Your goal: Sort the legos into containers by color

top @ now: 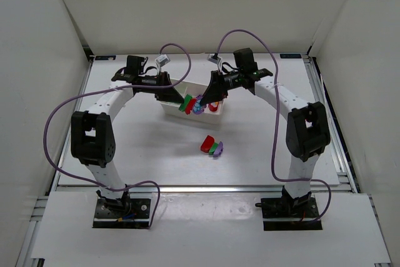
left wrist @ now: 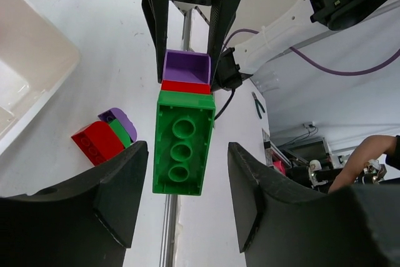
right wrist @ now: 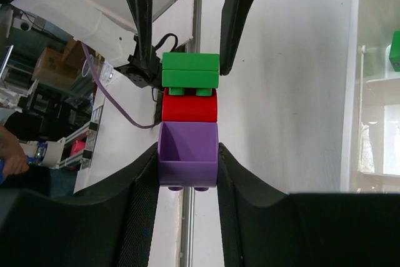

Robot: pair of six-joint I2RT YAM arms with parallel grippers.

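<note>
A stack of three legos hangs over the white tray [top: 170, 105]: purple [right wrist: 187, 151], red [right wrist: 189, 105], green [right wrist: 190, 70]. My right gripper [right wrist: 187, 161] is shut on the purple brick at its end of the stack. From the other side my left gripper [left wrist: 187, 167] stands open around the green brick [left wrist: 183, 151], with a gap on each side. In the top view the two grippers meet at the stack [top: 194, 104]. A second joined cluster of a red brick [top: 206, 144], a green brick [top: 214, 149] and a purple brick [top: 219, 151] lies on the table in front of the tray.
The tray's corner [left wrist: 37, 73] lies left of my left gripper. A green brick [right wrist: 395, 51] sits in one tray compartment. Purple cables loop above both arms. White walls enclose the table on three sides.
</note>
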